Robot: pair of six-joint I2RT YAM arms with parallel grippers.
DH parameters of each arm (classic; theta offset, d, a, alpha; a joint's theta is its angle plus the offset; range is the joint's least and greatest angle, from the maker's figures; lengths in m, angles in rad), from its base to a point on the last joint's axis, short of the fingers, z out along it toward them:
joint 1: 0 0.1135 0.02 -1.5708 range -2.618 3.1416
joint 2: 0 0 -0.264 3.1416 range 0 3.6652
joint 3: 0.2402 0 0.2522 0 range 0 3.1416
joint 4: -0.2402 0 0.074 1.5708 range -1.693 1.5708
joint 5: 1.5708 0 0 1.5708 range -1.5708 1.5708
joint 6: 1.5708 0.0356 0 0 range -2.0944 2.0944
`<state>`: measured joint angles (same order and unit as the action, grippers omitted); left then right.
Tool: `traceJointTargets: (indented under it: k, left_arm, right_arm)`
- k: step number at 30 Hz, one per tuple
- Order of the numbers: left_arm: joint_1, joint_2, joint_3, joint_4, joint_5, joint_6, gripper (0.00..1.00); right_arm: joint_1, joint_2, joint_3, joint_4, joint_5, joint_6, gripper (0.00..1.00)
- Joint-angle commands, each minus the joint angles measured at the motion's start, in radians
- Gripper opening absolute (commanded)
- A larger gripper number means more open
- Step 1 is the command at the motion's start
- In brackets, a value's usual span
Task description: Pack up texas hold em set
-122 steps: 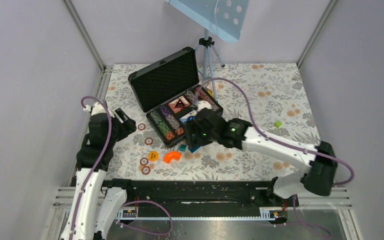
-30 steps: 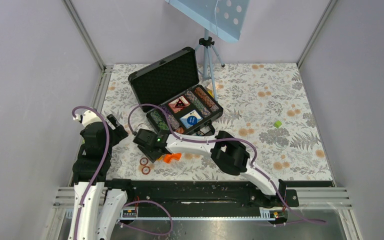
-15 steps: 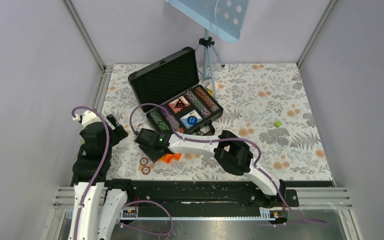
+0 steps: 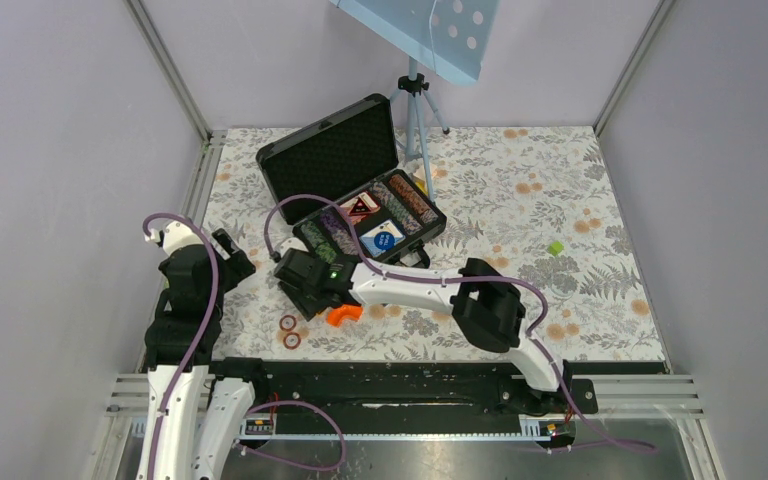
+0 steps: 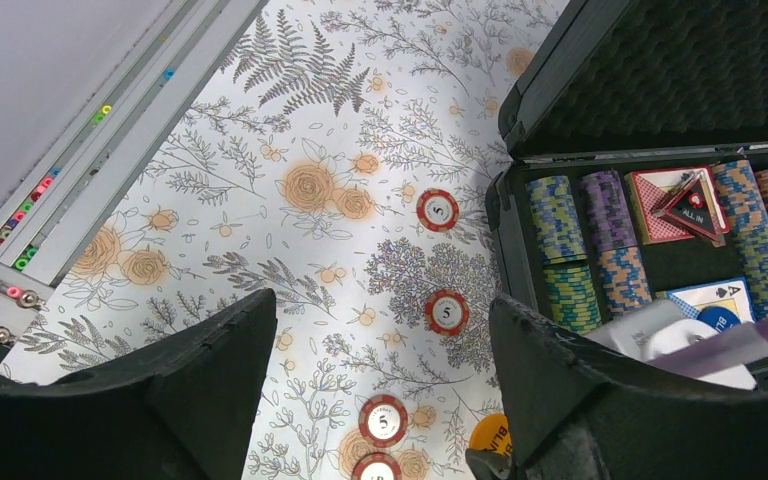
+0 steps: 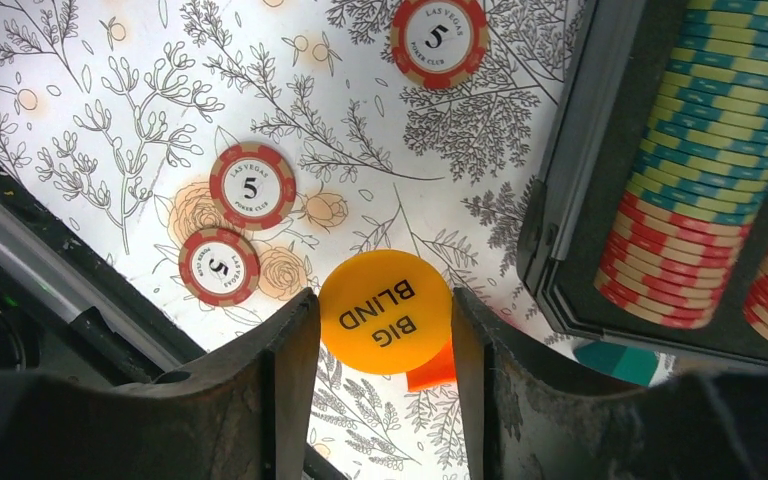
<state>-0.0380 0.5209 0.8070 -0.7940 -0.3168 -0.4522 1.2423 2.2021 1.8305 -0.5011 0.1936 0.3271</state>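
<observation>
The black case (image 4: 332,158) lies open at the back, with chip rows (image 5: 605,240) and card decks (image 4: 381,237) in its tray. My right gripper (image 6: 385,322) is shut on a yellow BIG BLIND chip (image 6: 385,310), held above the cloth just in front of the case's near-left corner (image 4: 305,285). Red 5 chips (image 6: 251,186) lie loose on the cloth, two of them near the front (image 4: 289,331). My left gripper (image 5: 380,305) hangs open and empty at the left (image 4: 235,255), over other red chips (image 5: 447,312).
An orange curved piece (image 4: 343,314) lies under the right arm. A teal block (image 6: 615,360) sits by the case's front wall. A small green block (image 4: 556,247) is at the right. A tripod (image 4: 415,100) stands behind the case. A metal rail (image 5: 110,150) runs along the left edge.
My right gripper has gone down and shifted left and toward the front, and now has the yellow chip in it. The left arm has moved slightly.
</observation>
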Motion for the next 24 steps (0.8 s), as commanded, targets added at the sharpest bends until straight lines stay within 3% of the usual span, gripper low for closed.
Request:
traceJointTargets:
  k: [1, 12, 24]
  left_arm:
    - [0.006, -0.013, -0.002, 0.029, -0.022, 0.011, 0.77]
    - [0.006, -0.015, -0.003, 0.03, -0.019, 0.011, 0.78]
    - [0.006, -0.014, -0.005, 0.029, -0.018, 0.011, 0.78]
  right_arm:
    - [-0.016, -0.107, -0.031, 0.03, 0.039, 0.014, 0.53]
    - [-0.182, -0.206, -0.117, 0.03, 0.05, -0.007, 0.53]
    - [-0.325, -0.151, -0.063, -0.045, 0.096, -0.094, 0.53]
